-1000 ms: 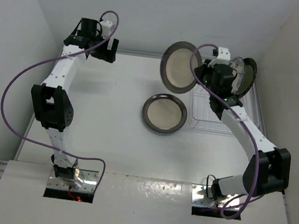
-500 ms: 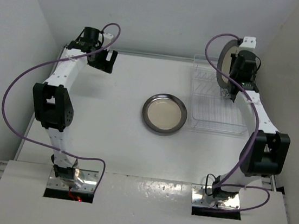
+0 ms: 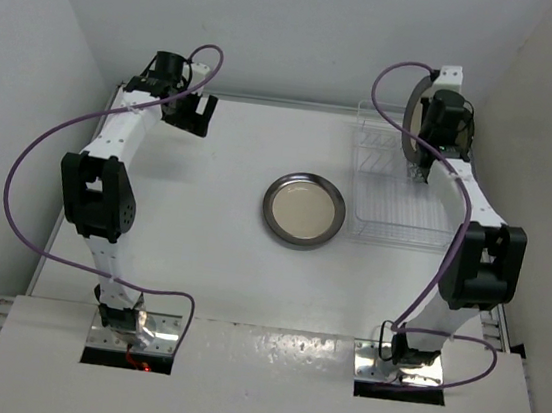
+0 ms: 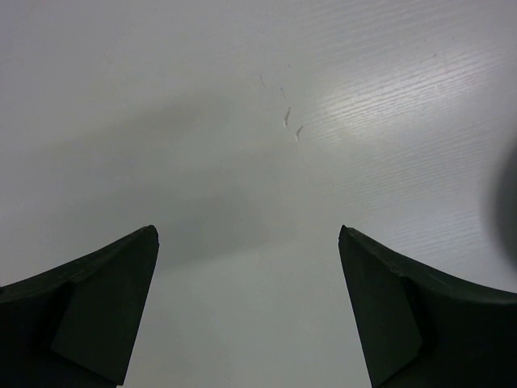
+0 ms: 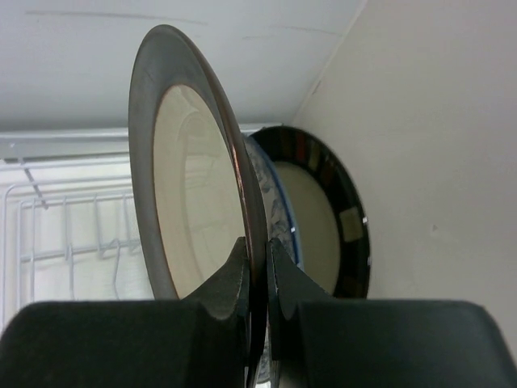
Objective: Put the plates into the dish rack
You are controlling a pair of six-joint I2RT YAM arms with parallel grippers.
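In the upper left of the top view, the left arm (image 3: 112, 146) is seen reaching toward the far edge of the bench (image 3: 202, 238). The left jaws are spread wide with nothing between them. In the left wrist view, only bare bench surface is seen between the two dark fingers (image 4: 89, 315), which sit in the lower corners of the frame.

At the centre of the top view, a grey-rimmed plate (image 3: 303, 210) with a cream centre is laid flat on the bench. It is placed just left of the dish rack (image 3: 395, 221) and well apart from both arms.

The clear dish rack is set at the right of the frame. The right arm (image 3: 467, 210) is stretched over it toward the upper right. The right jaws are closed on the rim of the held plate (image 3: 409, 112), a second grey-rimmed one, which is kept upright on edge above the far part of the rack. Whether its lower edge is seated among the prongs cannot be told.

In the right wrist view, the held plate (image 5: 190, 194) is seen pinched at lower centre, its cream face turned to the left of the frame. Just right of it, a sliver of the blue-patterned plate (image 5: 271, 190) is visible. Next comes the checked-rim plate (image 5: 323, 218), also on edge, close to the wall (image 5: 436, 162).
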